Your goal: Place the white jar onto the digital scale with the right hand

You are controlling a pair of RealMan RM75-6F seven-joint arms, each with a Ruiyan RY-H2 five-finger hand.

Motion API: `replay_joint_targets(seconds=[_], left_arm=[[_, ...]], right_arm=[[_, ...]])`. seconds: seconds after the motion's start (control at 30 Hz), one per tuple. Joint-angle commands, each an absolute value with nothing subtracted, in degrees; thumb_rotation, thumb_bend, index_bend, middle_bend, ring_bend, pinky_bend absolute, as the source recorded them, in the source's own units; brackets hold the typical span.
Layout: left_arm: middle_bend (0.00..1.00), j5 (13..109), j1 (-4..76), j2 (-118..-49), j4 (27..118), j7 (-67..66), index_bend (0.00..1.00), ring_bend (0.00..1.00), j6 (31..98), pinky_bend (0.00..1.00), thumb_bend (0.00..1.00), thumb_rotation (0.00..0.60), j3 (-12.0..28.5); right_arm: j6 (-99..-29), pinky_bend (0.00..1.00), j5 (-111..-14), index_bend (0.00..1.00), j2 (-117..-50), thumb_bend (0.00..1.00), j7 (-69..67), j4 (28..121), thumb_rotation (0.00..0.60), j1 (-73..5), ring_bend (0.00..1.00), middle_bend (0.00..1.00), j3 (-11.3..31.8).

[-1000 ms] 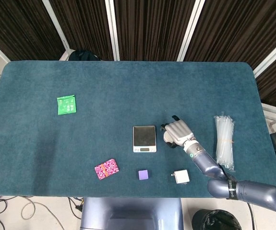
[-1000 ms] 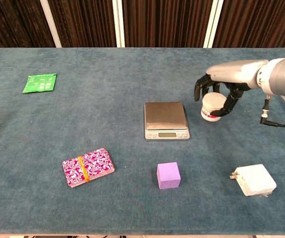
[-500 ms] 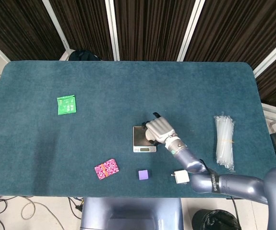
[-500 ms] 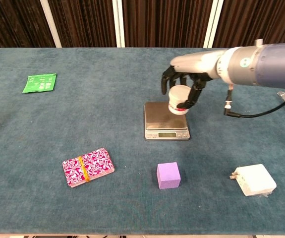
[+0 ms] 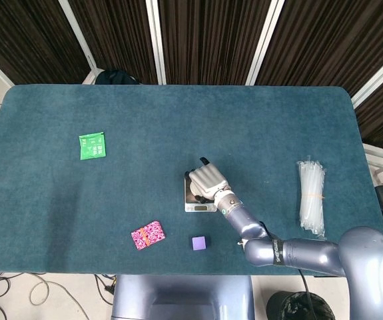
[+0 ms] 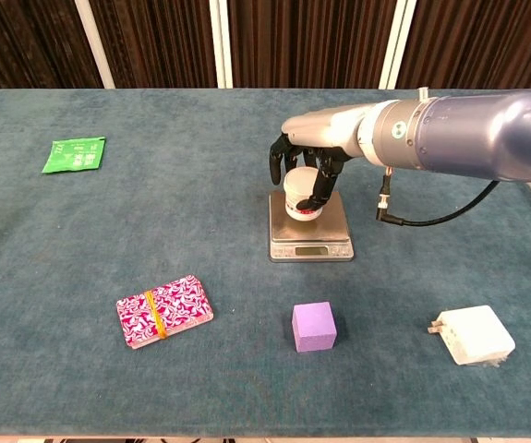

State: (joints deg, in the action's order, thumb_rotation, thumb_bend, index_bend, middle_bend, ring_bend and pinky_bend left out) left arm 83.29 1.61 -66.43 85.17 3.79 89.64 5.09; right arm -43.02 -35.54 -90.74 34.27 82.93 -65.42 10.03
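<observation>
My right hand (image 6: 304, 168) grips the white jar (image 6: 299, 197) from above, fingers wrapped around its sides. The jar hangs over the left part of the digital scale (image 6: 310, 226); its base is at or just above the steel platform, and I cannot tell whether it touches. In the head view the right hand (image 5: 207, 181) covers the jar and most of the scale (image 5: 196, 205). The left hand is not in either view.
A purple cube (image 6: 314, 327) and a white charger (image 6: 473, 334) lie near the front edge. A pink patterned pack (image 6: 164, 310) sits front left, a green packet (image 6: 74, 154) far left. A bundle of clear straws (image 5: 310, 194) lies at the right.
The right hand carried the jar leftward from the table right of the scale to above the scale's platform.
</observation>
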Motion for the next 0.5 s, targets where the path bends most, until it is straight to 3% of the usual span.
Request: replay_joint_targets(seconds=[0.03, 0.17, 0.33, 0.5], left_arm=[[0.0, 83.3, 1.6, -66.4, 85.2, 3.8, 0.06, 0.0, 89.6, 0.0, 0.77, 0.6, 5.1], [0.0, 83.2, 1.6, -66.3, 85.4, 3.7, 0.06, 0.0, 89.6, 0.0, 0.77, 0.6, 5.2], [0.0, 83.0, 1.6, -66.3, 85.3, 3.7, 0.06, 0.0, 89.7, 0.0, 0.77, 0.6, 5.2], [0.0, 83.2, 1.5, -66.3, 85.1, 3.7, 0.06, 0.0, 89.9, 0.0, 0.77, 0.6, 5.2]], right_arm=[[-42.5, 0.09, -34.5, 0.28, -90.9, 0.53, 34.9, 82.6, 0.6, -66.1, 0.31, 0.28, 9.5], [-42.1, 0.07, -33.0, 0.2, -90.9, 0.53, 35.3, 82.3, 0.6, -66.8, 0.25, 0.22, 9.1], [-41.1, 0.0, -30.1, 0.1, -89.7, 0.49, 36.6, 83.4, 0.6, -68.1, 0.11, 0.11, 7.9], [-42.9, 0.0, -28.7, 0.05, -87.7, 0.45, 37.0, 86.3, 0.6, -68.4, 0.07, 0.06, 7.6]])
